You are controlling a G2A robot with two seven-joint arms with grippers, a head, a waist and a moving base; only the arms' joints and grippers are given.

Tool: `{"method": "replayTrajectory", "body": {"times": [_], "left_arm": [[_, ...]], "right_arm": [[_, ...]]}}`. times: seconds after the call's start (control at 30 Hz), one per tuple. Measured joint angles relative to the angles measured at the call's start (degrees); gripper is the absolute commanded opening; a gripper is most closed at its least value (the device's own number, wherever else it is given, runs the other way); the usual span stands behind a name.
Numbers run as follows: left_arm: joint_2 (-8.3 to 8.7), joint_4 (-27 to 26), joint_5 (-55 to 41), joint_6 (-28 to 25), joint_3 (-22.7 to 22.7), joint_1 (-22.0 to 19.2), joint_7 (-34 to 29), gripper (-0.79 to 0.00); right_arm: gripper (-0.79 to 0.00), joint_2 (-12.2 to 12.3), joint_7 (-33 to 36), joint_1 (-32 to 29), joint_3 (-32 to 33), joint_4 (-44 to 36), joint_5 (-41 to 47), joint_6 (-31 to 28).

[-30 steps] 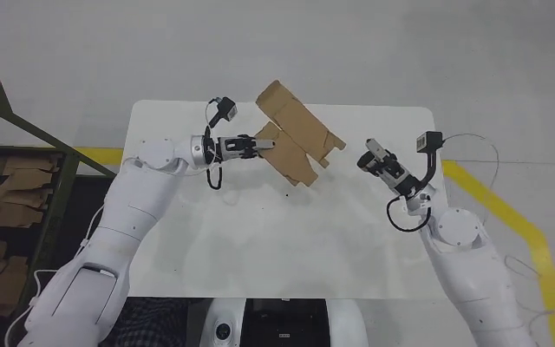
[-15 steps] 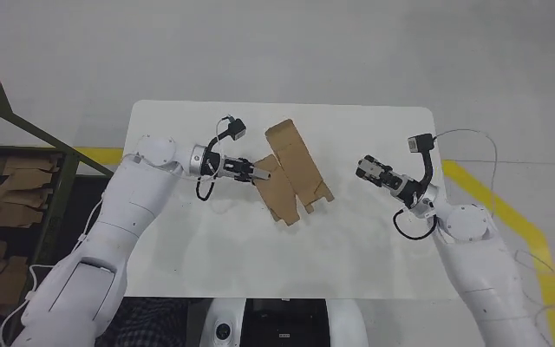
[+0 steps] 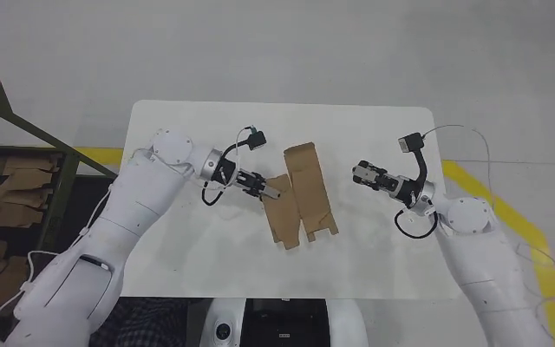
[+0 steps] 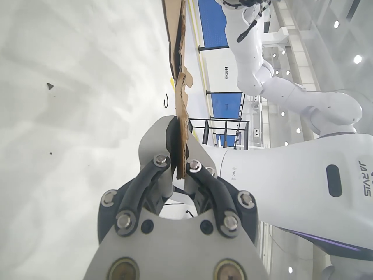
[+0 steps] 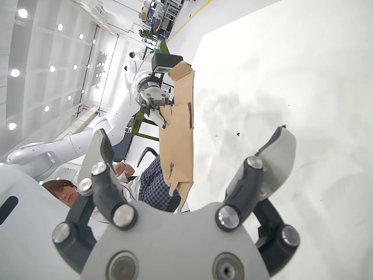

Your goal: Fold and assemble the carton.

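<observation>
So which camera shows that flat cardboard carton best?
The top view: it takes in the whole carton, with its outline and flaps clear. The left wrist view sees it edge-on, pinched in the left tool. The right wrist view shows one broad face, but at a slant.

Carton edge-on, ends lost
In the left wrist view the carton [image 4: 178, 59] shows only its thin edge, its far end cut by the frame, its near corner buried between the fingers of the left gripper [image 4: 178, 144]; in the right wrist view its lower end shows between the open fingers of the right gripper [image 5: 191, 139]; dark specks [image 4: 50, 86] on the table [image 4: 72, 117] are too small to identify
</observation>
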Motion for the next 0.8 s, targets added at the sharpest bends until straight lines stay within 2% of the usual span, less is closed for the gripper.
{"method": "replayTrajectory", "body": {"times": [0.23, 0.47, 0.5, 0.57, 0.6, 0.7, 0.8], "left_arm": [[0.18, 0.7, -3.4, 0.6, 4.3, -2.2, -0.6, -0.785], [-0.1, 1.6, -4.5, 0.2, 8.5, -4.9, -0.2, -0.785], [-0.14, 1.7, -4.8, 0.1, 9.1, -5.2, -0.1, -0.785], [-0.17, 1.9, -5.2, -0.1, 9.9, -5.7, 0.1, -0.785], [-0.18, 2.0, -5.5, -0.3, 10.4, -6.0, 0.3, -0.785], [-0.16, 2.3, -6.2, -0.6, 11.5, -6.5, 0.6, -0.785], [-0.06, 2.5, -6.9, -0.8, 12.5, -7.1, 0.8, -0.785]], "right_arm": [[0.0, -0.5, -0.5, 0.5, -2.7, 0.2, 1.8, 3.3], [0.0, -1.6, 0.9, 2.7, -8.1, 1.7, 3.1, 2.9], [-0.028, -1.7, 1.2, 3.0, -8.6, 1.9, 3.1, 2.6], [-0.219, -1.8, 1.7, 3.4, -9.2, 2.2, 3.3, 2.3], [-0.4, -1.8, 2.0, 3.7, -9.5, 2.5, 3.4, 2.2], [-0.545, -1.9, 2.9, 4.2, -9.9, 3.0, 3.5, 1.8], [-0.776, -1.9, 3.5, 4.4, -10.3, 3.6, 3.4, 1.3]]}}
